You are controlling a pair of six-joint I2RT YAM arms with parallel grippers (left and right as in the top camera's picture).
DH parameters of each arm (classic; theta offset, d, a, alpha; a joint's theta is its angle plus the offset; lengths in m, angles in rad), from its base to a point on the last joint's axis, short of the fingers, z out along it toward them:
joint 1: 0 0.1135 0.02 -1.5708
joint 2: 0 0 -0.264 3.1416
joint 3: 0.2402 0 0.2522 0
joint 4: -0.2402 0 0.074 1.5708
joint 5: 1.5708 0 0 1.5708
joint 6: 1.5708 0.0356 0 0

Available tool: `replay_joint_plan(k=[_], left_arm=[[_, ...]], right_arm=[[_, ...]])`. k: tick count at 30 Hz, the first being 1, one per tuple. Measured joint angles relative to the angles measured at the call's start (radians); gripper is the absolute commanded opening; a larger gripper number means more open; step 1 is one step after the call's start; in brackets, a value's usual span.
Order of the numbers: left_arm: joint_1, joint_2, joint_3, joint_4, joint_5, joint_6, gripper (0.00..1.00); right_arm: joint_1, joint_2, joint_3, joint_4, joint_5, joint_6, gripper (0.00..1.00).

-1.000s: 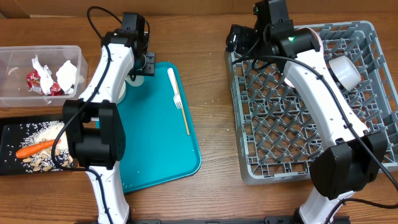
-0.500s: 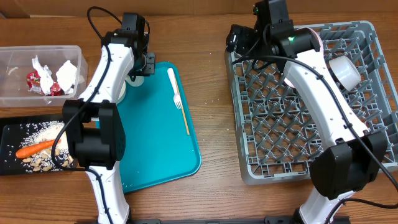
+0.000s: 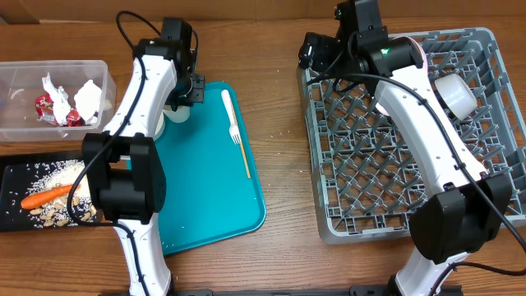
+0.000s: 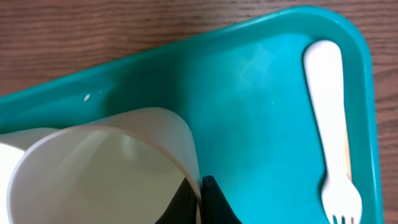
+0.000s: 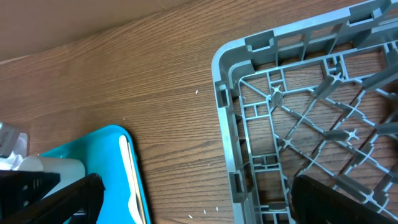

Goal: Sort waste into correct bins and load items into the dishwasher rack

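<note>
The grey rack fills the right side of the bench. Over its far-left corner the right hand hangs spread wide, holding nothing. The teal tray is mostly bare. At its far-left corner the left hand is clenched on the wall of the white cup, which is largely hidden under the arm from above. The fork lies apart, near the right rim.

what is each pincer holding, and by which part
Left pincer grips the small white cup by its rim, one finger inside, one outside. Right pincer is open, holding nothing.
</note>
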Motion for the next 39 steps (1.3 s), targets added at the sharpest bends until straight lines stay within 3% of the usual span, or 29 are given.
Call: replay_joint_plan(k=[6, 13, 29, 39], left_arm=[[0.007, 0.0, 0.12, -0.09, 0.115, -0.052, 0.04], [0.052, 0.0, 0.184, -0.126, 0.494, -0.092, 0.04], [0.246, 0.0, 0.182, -0.224, 1.193, -0.158, 0.04], [0.234, 0.0, 0.174, -0.225, 1.526, -0.161, 0.04]], right_arm=[[0.0, 0.0, 0.0, 0.0, 0.0, -0.001, 1.0], [0.0, 0.0, 0.0, 0.0, 0.0, 0.0, 1.0], [0.0, 0.0, 0.0, 0.024, -0.003, 0.0, 1.0], [-0.014, 0.0, 0.0, 0.016, -0.26, 0.028, 1.0]])
